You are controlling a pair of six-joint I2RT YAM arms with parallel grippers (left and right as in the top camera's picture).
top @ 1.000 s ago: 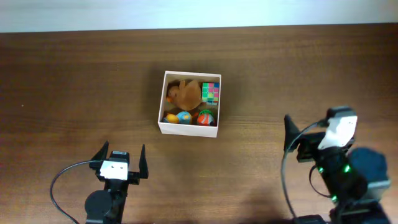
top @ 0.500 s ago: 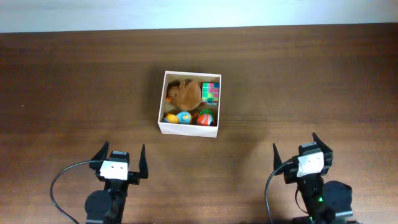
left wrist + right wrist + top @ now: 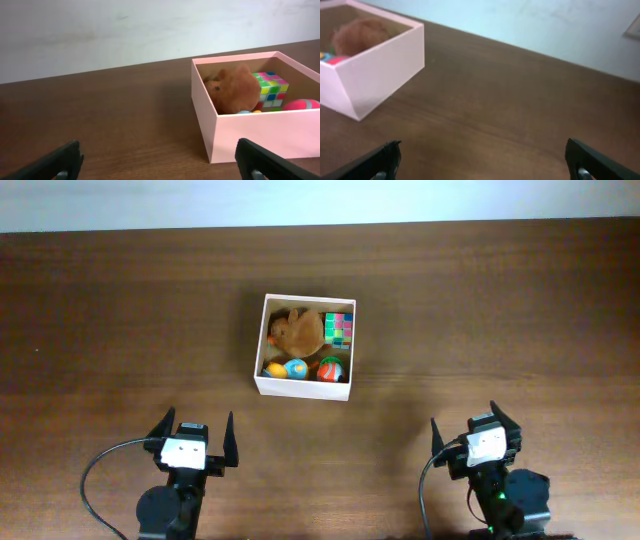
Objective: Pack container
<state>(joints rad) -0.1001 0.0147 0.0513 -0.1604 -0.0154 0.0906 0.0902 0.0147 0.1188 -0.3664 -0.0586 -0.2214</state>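
The container (image 3: 302,388), a square white-walled box, sits mid-table. Inside it lie a brown plush toy (image 3: 298,330), a colourful cube (image 3: 340,328) and small painted balls (image 3: 330,368). My left gripper (image 3: 199,422) stands open near the front edge, below and left of the box, with nothing between its fingers. My right gripper (image 3: 466,420) is open too, low at the front right, well apart from the box. The left wrist view shows the container (image 3: 260,135) ahead to the right of the open left gripper (image 3: 157,155). In the right wrist view the container (image 3: 380,65) is far left of the open right gripper (image 3: 482,150).
Dark wooden table (image 3: 120,310) all round the box. A pale wall (image 3: 125,30) runs along the table's far edge. A black cable (image 3: 95,470) loops beside the left arm.
The right arm has come down from the right side and drawn back to the front edge, gripper still open. The left arm and the box have not moved.
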